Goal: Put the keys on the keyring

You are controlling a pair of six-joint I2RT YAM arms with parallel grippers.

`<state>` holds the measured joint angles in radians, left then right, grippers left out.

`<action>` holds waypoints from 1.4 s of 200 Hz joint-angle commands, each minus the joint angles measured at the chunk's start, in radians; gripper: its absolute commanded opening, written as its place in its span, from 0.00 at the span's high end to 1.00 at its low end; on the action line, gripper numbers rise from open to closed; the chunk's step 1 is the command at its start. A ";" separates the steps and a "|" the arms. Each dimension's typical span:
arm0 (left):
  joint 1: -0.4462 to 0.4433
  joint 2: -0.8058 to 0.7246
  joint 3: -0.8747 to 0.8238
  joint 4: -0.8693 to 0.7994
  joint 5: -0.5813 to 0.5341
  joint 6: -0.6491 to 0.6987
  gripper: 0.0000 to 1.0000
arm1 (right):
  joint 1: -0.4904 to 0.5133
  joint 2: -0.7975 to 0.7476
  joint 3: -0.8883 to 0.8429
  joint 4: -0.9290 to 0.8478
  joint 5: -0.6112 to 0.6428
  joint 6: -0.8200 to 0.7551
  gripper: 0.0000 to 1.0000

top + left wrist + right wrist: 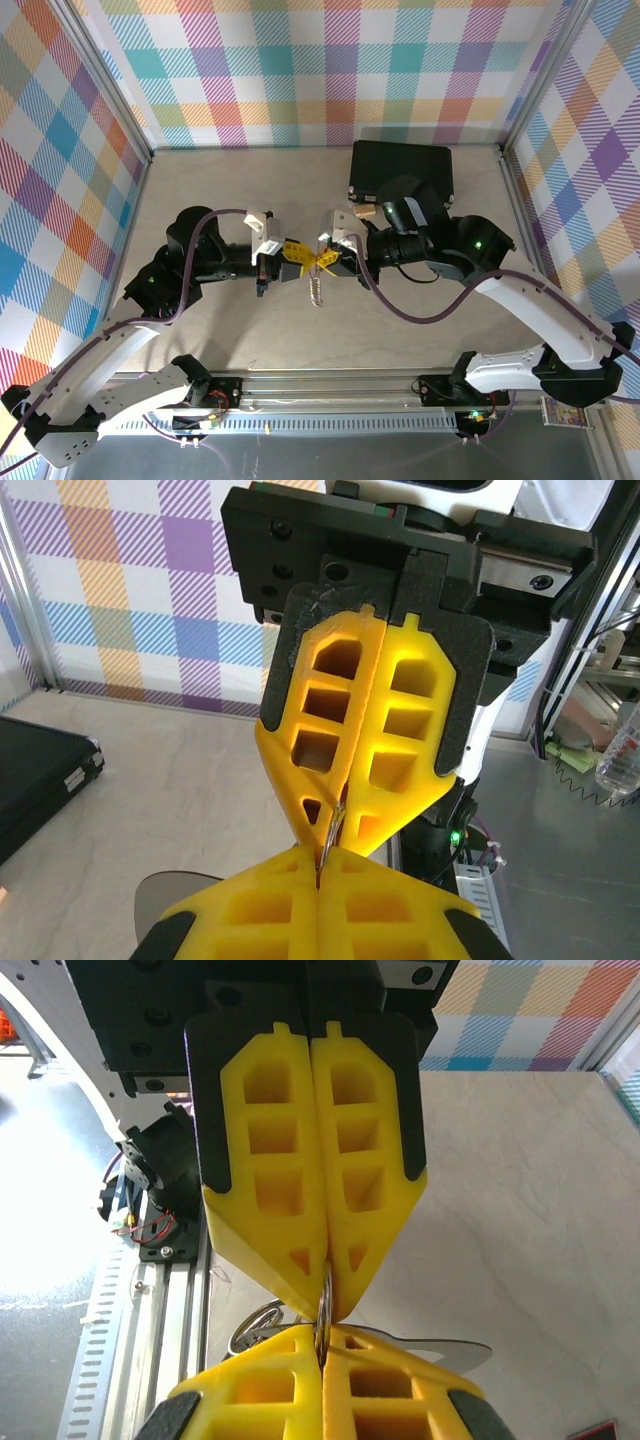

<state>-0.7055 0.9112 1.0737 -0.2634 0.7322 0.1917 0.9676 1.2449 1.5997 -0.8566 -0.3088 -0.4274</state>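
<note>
Mid-table, left end effector and right end effector tip-to-tip, both pinching keyring, black case behind.

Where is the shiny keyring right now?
In the top view, the keyring hangs at mid-table, between the left pincer and right pincer tips, near the black case.

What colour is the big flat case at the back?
The case is black; the top external view shows it best.
</note>
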 commanded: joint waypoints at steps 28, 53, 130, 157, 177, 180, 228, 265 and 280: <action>-0.001 0.013 0.047 0.003 0.005 0.034 0.94 | 0.005 0.028 0.050 -0.024 -0.042 -0.046 1.00; -0.001 0.011 0.054 -0.006 0.002 0.040 1.00 | 0.005 0.039 0.061 -0.047 -0.035 -0.051 1.00; -0.001 -0.027 -0.032 0.275 0.081 -0.163 1.00 | 0.005 -0.054 -0.048 0.123 -0.012 0.039 0.88; -0.001 -0.029 -0.078 0.413 0.115 -0.257 1.00 | 0.005 -0.111 -0.130 0.251 -0.014 0.094 0.86; -0.001 -0.035 -0.090 0.424 0.122 -0.268 1.00 | 0.001 -0.120 -0.148 0.290 -0.021 0.111 0.86; -0.002 -0.037 -0.090 0.424 0.123 -0.269 1.00 | 0.001 -0.119 -0.147 0.291 -0.021 0.113 0.86; -0.002 -0.051 -0.107 0.408 0.122 -0.264 1.00 | 0.001 -0.113 -0.147 0.306 -0.010 0.119 1.00; -0.001 -0.051 -0.068 0.193 0.035 -0.117 0.91 | 0.000 -0.093 -0.098 0.208 0.019 0.062 1.00; -0.001 -0.038 -0.028 0.070 -0.019 -0.021 0.81 | 0.000 -0.066 -0.057 0.132 0.033 0.022 1.00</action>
<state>-0.6987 0.8722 0.9829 -0.0120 0.7746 0.0189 0.9680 1.1389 1.4742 -0.6575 -0.3080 -0.3389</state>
